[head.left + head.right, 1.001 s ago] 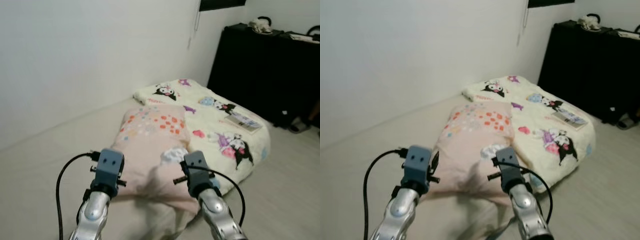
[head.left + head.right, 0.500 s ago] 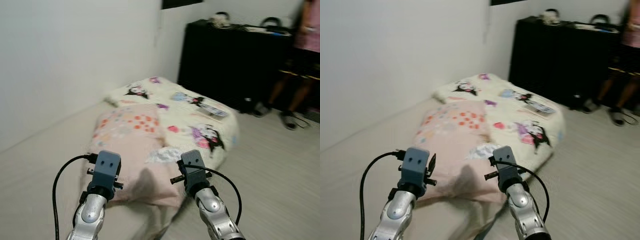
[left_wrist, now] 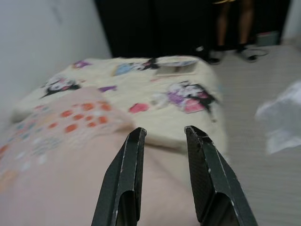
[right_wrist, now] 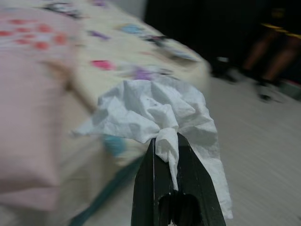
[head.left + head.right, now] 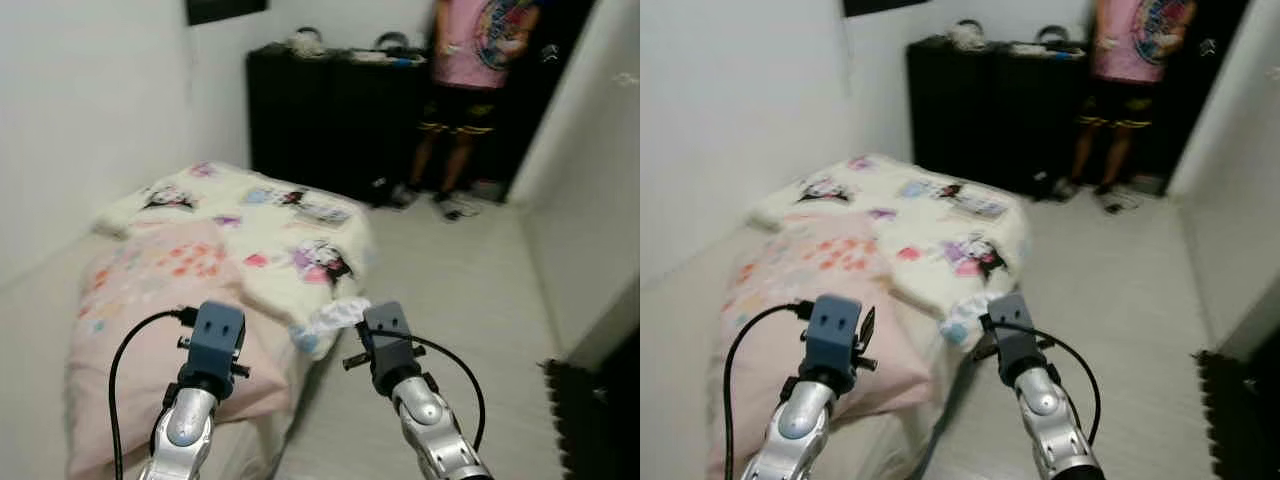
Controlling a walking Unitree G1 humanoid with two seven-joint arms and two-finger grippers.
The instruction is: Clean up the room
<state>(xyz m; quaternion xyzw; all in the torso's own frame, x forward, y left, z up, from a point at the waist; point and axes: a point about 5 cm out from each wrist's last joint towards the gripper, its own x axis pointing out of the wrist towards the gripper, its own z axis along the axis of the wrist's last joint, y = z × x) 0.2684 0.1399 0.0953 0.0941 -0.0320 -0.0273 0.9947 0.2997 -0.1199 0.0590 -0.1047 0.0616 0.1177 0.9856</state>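
My right gripper point(image 4: 165, 141) is shut on a crumpled white tissue point(image 4: 155, 110), held up in front of me; the tissue point(image 5: 335, 318) pokes out past the right wrist over the mattress edge. My left gripper point(image 3: 164, 133) stands open and holds nothing, raised over a pink pillow point(image 5: 150, 300) with orange dots. Beyond the pillow lies a cream cartoon-print blanket point(image 5: 270, 225) on the low mattress, with a flat packet point(image 5: 322, 211) resting on it.
A person in a pink shirt point(image 5: 478, 60) stands by a black cabinet point(image 5: 330, 110) at the far end, bags on top. Pale wooden floor point(image 5: 450, 280) runs to the right of the mattress. A white wall point(image 5: 590, 180) closes the right side, with a dark mat point(image 5: 590, 420) below it.
The camera has swung to the right: mattress and pillow slid left in view, the floor, right wall and person came in. Both arms hold the same pose; the tissue stays gripped.
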